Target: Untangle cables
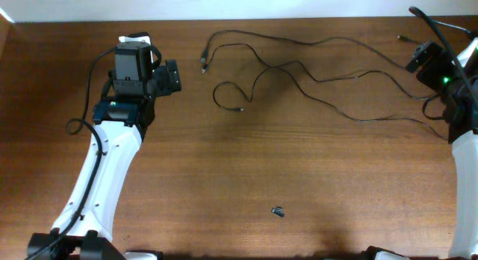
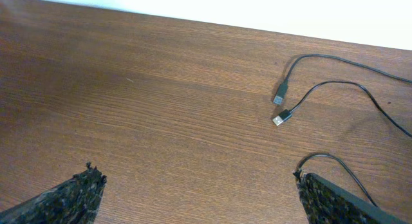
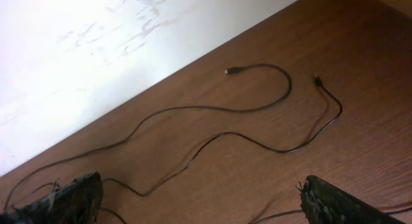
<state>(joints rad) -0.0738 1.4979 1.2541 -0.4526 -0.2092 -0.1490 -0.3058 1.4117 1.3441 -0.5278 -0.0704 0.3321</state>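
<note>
The cables (image 1: 314, 73) are thin black cords spread over the far middle and right of the wooden table. Two plug ends lie together at the left (image 1: 204, 64), and they also show in the left wrist view (image 2: 279, 109). Another end curls near the middle (image 1: 239, 109). My left gripper (image 1: 172, 75) is open and empty, left of the plug ends and apart from them; its fingers (image 2: 199, 195) frame bare wood. My right gripper (image 1: 418, 62) is open at the far right, over cable runs (image 3: 212, 140) with two small plug ends (image 3: 228, 71) beyond its fingers (image 3: 199, 201).
A tiny dark stubby piece (image 1: 278, 211) lies near the front middle of the table (image 1: 246, 163). Thick black robot cables hang by the left arm (image 1: 78, 125) and at the top right corner (image 1: 437, 25). A white wall borders the table's far edge (image 1: 299, 2).
</note>
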